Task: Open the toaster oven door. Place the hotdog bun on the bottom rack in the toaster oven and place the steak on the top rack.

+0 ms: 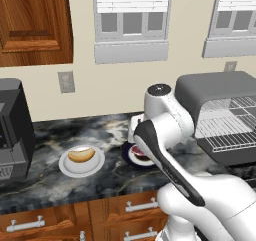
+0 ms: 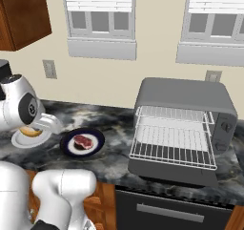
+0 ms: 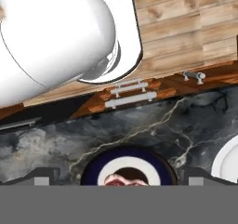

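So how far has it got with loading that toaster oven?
Done: the toaster oven door is down, with both wire racks showing inside the toaster oven. In hand: nothing yet; the open gripper hovers above the steak, which sits on its dark-rimmed plate. Left: the steak goes on the top rack, and the hotdog bun, on its white plate, on the bottom rack.

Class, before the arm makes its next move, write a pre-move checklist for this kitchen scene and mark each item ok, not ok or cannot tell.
1. Toaster oven door down, racks exposed: ok.
2. Steak on its dark-rimmed plate, unobstructed: ok.
3. Hotdog bun on the white plate, untouched: ok.
4. Gripper open and empty above the steak: ok.
5. Top rack bare: ok.
6. Bottom rack bare: ok.
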Motion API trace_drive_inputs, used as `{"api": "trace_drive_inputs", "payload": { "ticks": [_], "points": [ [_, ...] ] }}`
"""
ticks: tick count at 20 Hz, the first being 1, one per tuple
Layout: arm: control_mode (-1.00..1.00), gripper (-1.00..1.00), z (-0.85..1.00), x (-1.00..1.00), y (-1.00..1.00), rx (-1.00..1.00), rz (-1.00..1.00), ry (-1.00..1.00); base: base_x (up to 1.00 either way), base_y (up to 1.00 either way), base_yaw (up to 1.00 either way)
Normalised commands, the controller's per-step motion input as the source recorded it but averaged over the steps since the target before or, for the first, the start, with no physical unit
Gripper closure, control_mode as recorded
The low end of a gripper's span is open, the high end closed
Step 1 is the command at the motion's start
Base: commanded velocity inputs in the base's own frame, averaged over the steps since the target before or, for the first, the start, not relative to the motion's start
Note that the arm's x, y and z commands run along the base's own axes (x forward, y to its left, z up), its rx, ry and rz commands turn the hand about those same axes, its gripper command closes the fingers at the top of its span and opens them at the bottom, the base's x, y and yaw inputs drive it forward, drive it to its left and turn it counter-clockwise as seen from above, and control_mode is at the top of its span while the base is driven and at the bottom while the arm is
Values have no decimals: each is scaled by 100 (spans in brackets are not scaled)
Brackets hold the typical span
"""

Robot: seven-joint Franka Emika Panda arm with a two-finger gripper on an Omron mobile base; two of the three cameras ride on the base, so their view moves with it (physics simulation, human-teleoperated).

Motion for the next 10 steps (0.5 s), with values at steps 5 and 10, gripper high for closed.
{"api": "trace_drive_inputs", "payload": {
  "ticks": [5, 10],
  "points": [
    [-100, -100, 0, 13, 82, 0, 0, 0, 0, 0, 0],
    [-100, -100, -2, 47, 64, 0, 11, 0, 0, 0, 0]
  ]
}}
